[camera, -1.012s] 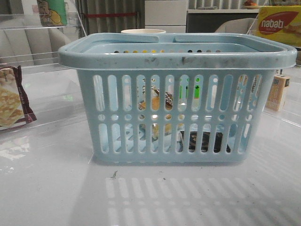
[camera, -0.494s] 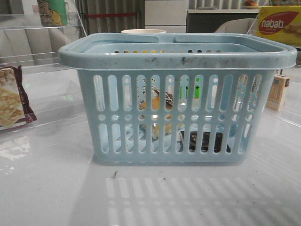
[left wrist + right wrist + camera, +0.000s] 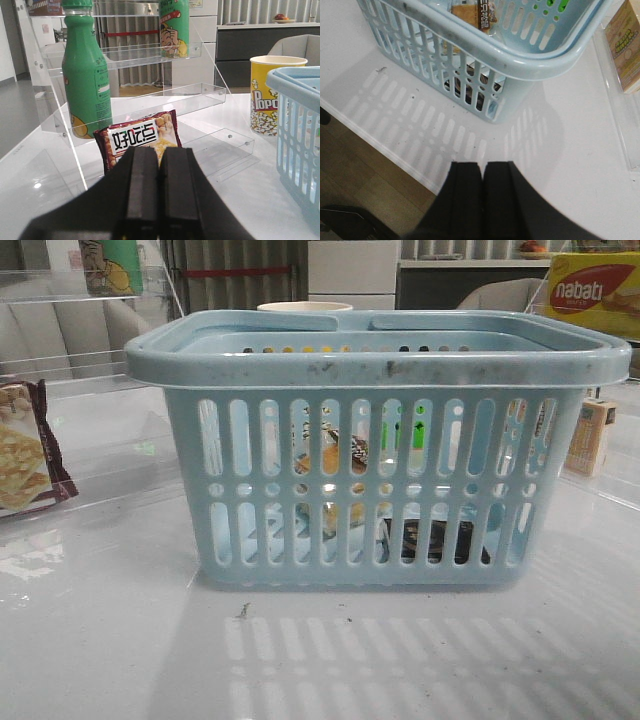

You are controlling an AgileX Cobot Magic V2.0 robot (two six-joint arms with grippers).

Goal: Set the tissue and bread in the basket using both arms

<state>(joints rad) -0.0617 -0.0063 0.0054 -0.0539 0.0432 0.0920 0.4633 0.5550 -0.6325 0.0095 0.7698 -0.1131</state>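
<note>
While both grippers (left (image 3: 159,200), right (image 3: 482,200)) stay pressed together, bread (image 3: 330,455), tissue (image 3: 435,540) inside basket (image 3: 380,360)

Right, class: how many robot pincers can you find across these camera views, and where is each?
2. The left black pincer is shut, facing the maroon-edged cracker bag on the clear acrylic shelf. The right black pincer is shut, above the table edge beside the light-blue plastic basket.

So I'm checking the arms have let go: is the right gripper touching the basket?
Apart. The right wrist view shows the right gripper, fingers closed together, with bare white table between it and the basket.
</note>
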